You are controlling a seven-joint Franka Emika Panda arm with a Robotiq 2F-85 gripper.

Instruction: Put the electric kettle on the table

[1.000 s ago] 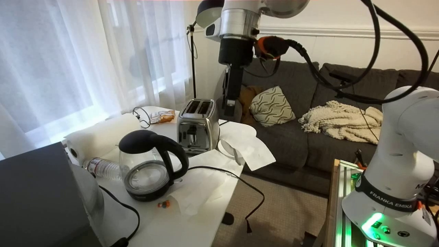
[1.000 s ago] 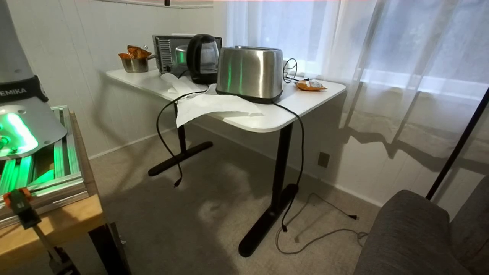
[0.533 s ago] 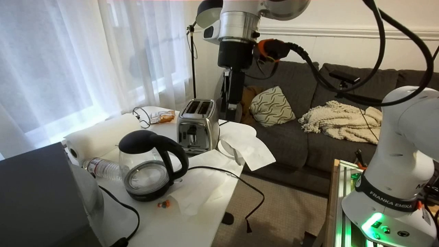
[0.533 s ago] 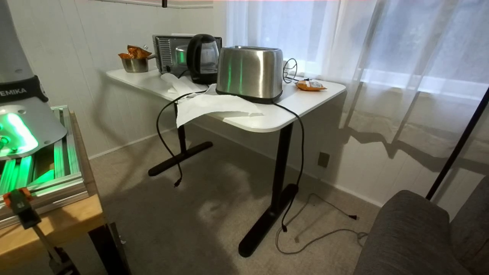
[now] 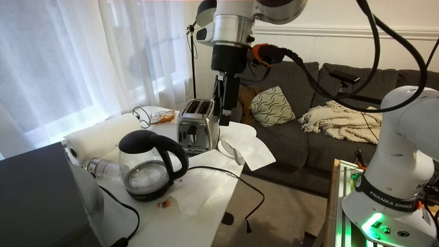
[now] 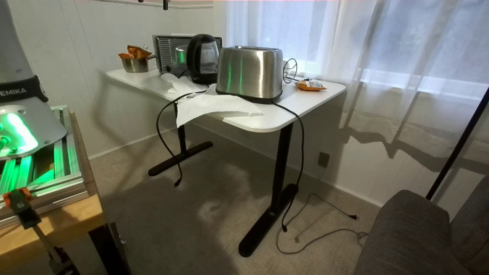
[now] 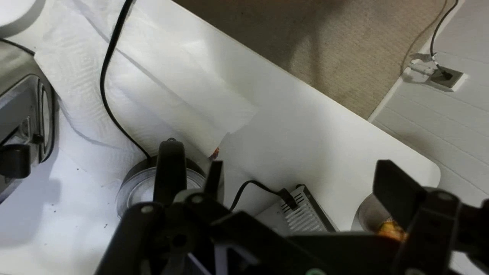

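The electric kettle (image 5: 142, 175), clear glass with a black lid and looped handle, stands upright on the white table (image 5: 185, 226). It also shows in an exterior view (image 6: 209, 57), partly behind the toaster. A black cord runs from its bottom over the table edge. In the wrist view the kettle (image 7: 131, 193) is at lower left, partly hidden by a finger and linkage. My gripper (image 5: 221, 118) hangs beside the toaster, above and apart from the kettle. Its fingers (image 7: 301, 172) are wide apart with nothing held. Only the fingertips (image 6: 154, 3) show at the top of an exterior view.
The silver toaster (image 5: 193, 133) stands close to the kettle. A grey oven-like box (image 5: 34, 195), a bottle (image 5: 104, 168), a paper roll (image 5: 106, 135) and loose paper (image 5: 247, 147) lie around. A pot (image 6: 136, 65) stands at the table's far end.
My gripper has moved down and slightly left in an exterior view, closer to the toaster. A second fingertip now shows at the top of an exterior view. The kettle has not moved.
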